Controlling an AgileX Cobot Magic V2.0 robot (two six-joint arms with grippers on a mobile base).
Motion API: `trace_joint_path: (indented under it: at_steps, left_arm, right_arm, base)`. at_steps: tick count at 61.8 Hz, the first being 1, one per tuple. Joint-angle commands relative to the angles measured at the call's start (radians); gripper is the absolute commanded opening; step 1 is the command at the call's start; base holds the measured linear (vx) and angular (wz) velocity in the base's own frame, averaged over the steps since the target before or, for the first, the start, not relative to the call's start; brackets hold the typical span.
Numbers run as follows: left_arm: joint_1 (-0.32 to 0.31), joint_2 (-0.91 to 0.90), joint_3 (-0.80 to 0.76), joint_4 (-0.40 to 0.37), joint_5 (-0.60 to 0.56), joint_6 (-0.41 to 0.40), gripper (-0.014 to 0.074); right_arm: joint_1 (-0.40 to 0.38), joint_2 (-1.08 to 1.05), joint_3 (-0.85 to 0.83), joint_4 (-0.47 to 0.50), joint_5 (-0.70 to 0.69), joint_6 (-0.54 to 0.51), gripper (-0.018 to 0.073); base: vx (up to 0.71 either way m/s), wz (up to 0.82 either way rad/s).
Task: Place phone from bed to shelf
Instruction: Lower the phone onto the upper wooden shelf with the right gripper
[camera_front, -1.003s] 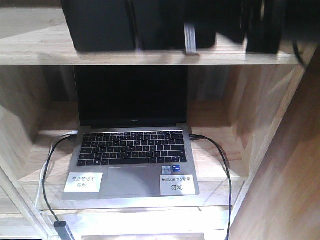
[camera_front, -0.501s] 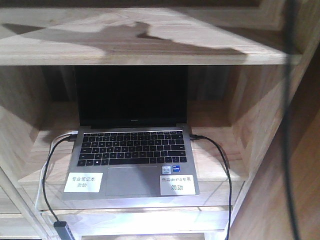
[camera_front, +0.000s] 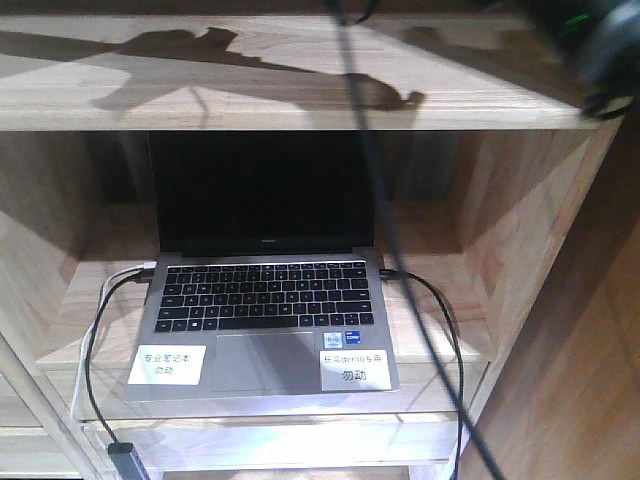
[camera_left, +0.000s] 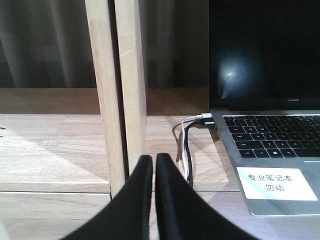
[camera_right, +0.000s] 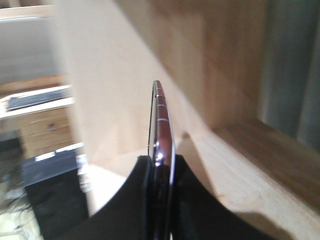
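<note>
The phone (camera_right: 161, 130) was already off the bed: in the right wrist view the right end effector (camera_right: 161, 167) was clamped on its lower end, pads pressed flat to both faces. It was seen edge-on, a thin silvery strip running from the lower centre of the frame up toward the middle, so its long axis pointed straight out from the end effector.

Pale boards of the shelf (camera_right: 250, 165) filled the right half of that frame, an upright panel rising behind the phone and a flat plank to its lower right. That plank lay near the free tip; whether the tip touched wood could not be told through the blur.

In the left wrist view the left end effector (camera_left: 154, 162) was closed on nothing, low centre, before a shelf post (camera_left: 117, 90), with the laptop (camera_left: 270, 125) to the right. The right arm looked the one to set the phone down.
</note>
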Motion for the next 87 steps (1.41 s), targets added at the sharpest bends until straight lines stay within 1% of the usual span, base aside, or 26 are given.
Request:
trace_joint_path:
  at_steps: [1, 34, 51, 61, 68, 74, 79, 87]
  left_arm:
    - [-0.004, -0.005, 0.003, -0.009, -0.069, -0.004, 0.0001]
    - [-0.004, -0.005, 0.003, -0.009, -0.069, -0.004, 0.0001]
    - [-0.004, -0.005, 0.003, -0.009, -0.069, -0.004, 0.0001]
    - [-0.004, -0.005, 0.003, -0.009, -0.069, -0.004, 0.0001]
    - [-0.004, -0.005, 0.003, -0.009, -0.069, -0.004, 0.0001]
    - [-0.004, -0.005, 0.003, -0.009, -0.069, -0.004, 0.0001]
    - [-0.004, -0.005, 0.003, -0.009, -0.069, -0.004, 0.0001]
    - [-0.004, -0.005, 0.003, -0.009, -0.069, -0.004, 0.0001]
  right_arm:
    - [0.001, -0.03, -0.038, 0.044, -0.113, -0.021, -0.0001]
    - [0.001, 0.069, -0.037, 0.043, -0.228, -0.045, -0.0001]
    - [0.001, 0.087, -0.035, 0.043, -0.233, -0.05, 0.0006]
    - [0.001, 0.087, -0.035, 0.043, -0.232, -0.05, 0.0034]
    - [0.001, 0.087, -0.035, 0.043, -0.232, -0.05, 0.0089]
    - [0.001, 0.087, -0.035, 0.043, -0.231, -0.05, 0.0168]
    - [0.001, 0.087, -0.035, 0.043, -0.231, -0.051, 0.0263]
    - [0.001, 0.087, -0.035, 0.043, -0.233, -0.054, 0.0452]
  base:
    - [0.0, 0.0]
    - [0.0, 0.0]
    - [0.0, 0.0]
    - [0.0, 0.0]
    - [0.0, 0.0]
    - [0.0, 0.0]
    - [0.0, 0.0]
    - [0.0, 0.0]
